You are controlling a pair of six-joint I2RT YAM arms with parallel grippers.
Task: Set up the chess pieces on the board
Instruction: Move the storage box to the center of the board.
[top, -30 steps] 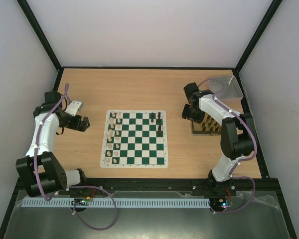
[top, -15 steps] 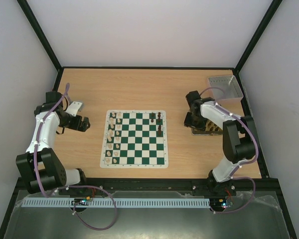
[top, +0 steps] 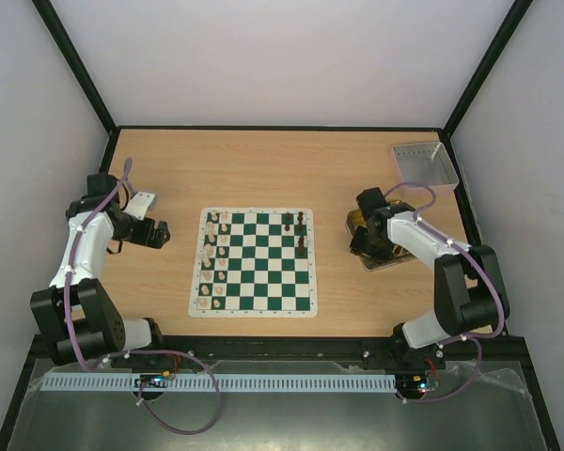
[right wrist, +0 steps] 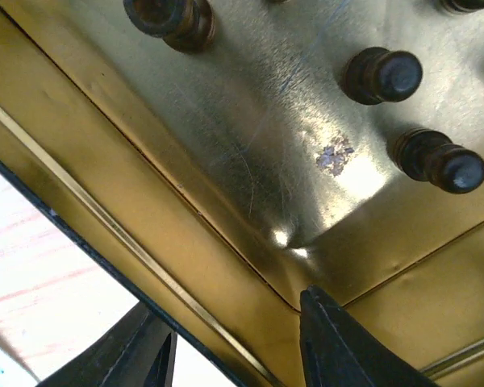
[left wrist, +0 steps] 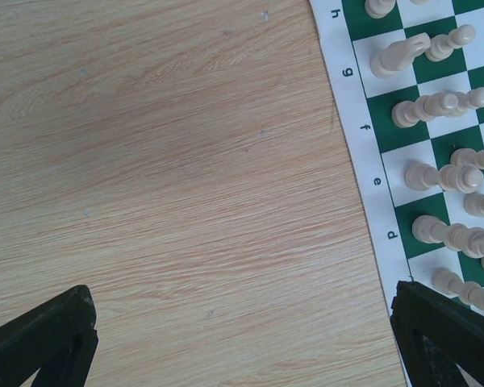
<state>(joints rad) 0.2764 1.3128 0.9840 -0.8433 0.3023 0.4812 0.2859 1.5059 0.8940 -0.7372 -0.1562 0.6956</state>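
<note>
Over the scratched gold tin (right wrist: 250, 161) of round-topped dark pieces (right wrist: 383, 75), the right tool (right wrist: 230, 314) hangs spread apart.

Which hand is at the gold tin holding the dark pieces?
The right hand: it is at a corner of the tin, dark pieces inside. The left hand is over bare table beside the board.

Lab test cell: white walls (top: 282, 56), black frame (top: 282, 128), wooden table (top: 263, 169).
</note>
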